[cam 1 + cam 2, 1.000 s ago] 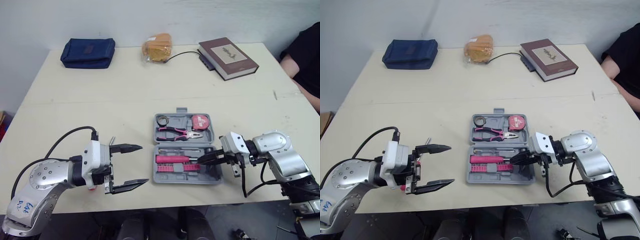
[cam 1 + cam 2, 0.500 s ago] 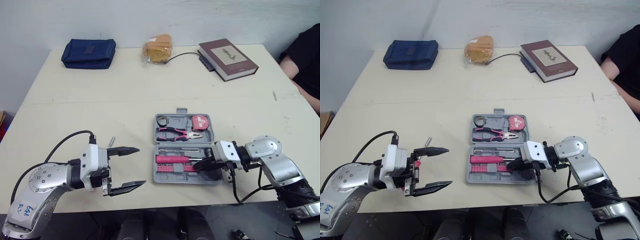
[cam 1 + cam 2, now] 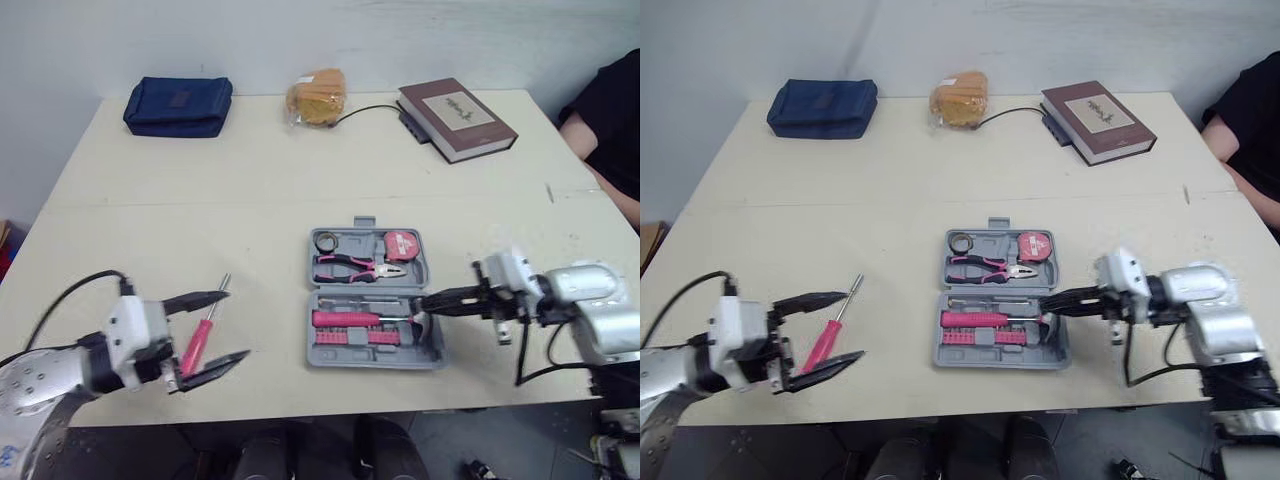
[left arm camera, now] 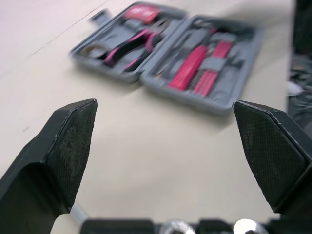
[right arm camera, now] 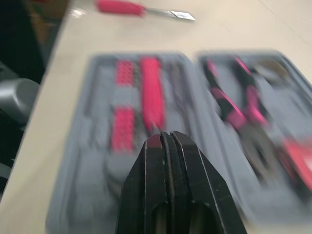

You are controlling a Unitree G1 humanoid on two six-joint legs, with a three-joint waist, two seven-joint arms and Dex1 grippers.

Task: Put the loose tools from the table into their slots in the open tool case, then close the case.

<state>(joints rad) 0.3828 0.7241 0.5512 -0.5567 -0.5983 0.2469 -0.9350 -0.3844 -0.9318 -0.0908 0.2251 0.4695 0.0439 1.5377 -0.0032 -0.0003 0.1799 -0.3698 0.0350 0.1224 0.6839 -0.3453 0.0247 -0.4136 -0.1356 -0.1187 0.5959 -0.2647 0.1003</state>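
Note:
The grey tool case (image 3: 369, 351) lies open mid-table, holding pink-handled pliers (image 3: 355, 266), a tape measure (image 3: 401, 243) and a pink-handled hammer. A loose pink-handled screwdriver (image 3: 198, 343) lies on the table left of the case, tip pointing away from me. My left gripper (image 3: 238, 323) is open, its fingers well above the screwdriver, not closed on it. My right gripper (image 3: 422, 302) is shut with nothing in it, its tip at the right edge of the case's near half. The right wrist view shows the shut fingers (image 5: 168, 146) over the case (image 5: 97, 161).
At the table's far side lie a blue pouch (image 3: 178, 105), a bagged orange item (image 3: 316, 95) and a brown book (image 3: 456, 115) with a cable beside it. A person's arm (image 3: 605, 120) shows at the far right edge.
My left gripper has drawn back to the left, uncovering the screwdriver, which stayed put. My right gripper has pulled back to the right, out of the case's near half to its right edge.

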